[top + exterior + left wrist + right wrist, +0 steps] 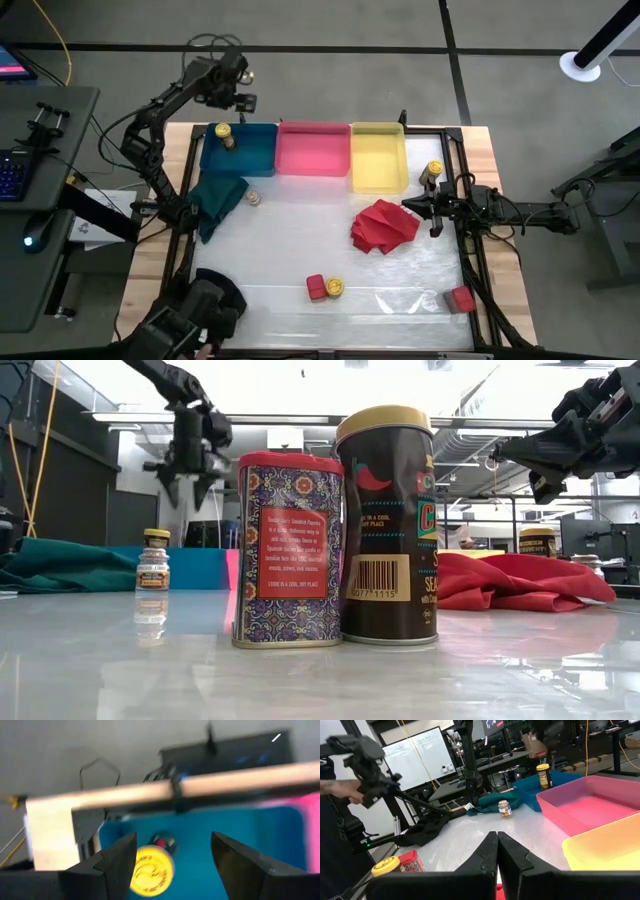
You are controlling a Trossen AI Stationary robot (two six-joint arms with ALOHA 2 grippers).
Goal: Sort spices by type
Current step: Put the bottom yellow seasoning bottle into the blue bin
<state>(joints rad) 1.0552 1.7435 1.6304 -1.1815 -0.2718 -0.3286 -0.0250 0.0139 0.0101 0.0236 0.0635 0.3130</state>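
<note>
Spices: sort approx. one item in; remainder pending. All positions ref. the blue bin (262, 152).

Bins: blue bin at table's far edge; pink bin (314, 150) touching its side; yellow bin (379, 160) next beyond pink; pink and yellow show no contents.

Cloths: teal cloth (217, 203) draped over blue bin's near corner; red cloth (386, 226) well apart, on the near side of the yellow bin; neither is a task item.

Arms: left gripper (236, 90) above and just beyond blue bin's far rim, fingers spread, nothing between them; right gripper (410, 205) well apart, past yellow bin near the red cloth, fingers pressed together, empty, idle.

Spices, placed: one yellow-lidded jar (224, 136) upright inside blue bin, far corner; judged done.

Spices, left:
- second yellow-lidded jar (433, 172) just outside yellow bin, opposite side from blue bin;
- red tin (316, 288) and third yellow-lidded jar (335, 289) touching side by side, well apart from blue bin, toward table's near edge;
- second red tin (461, 299) farthest from blue bin, near corner;
- small pale jar (254, 198) on table just beside teal cloth, close to blue bin's near wall;
- second small pale jar by red cloth, under right gripper.

Judgement: early stage; six containers outstanding; bin assignment for tins and pale jars not evident.
</note>
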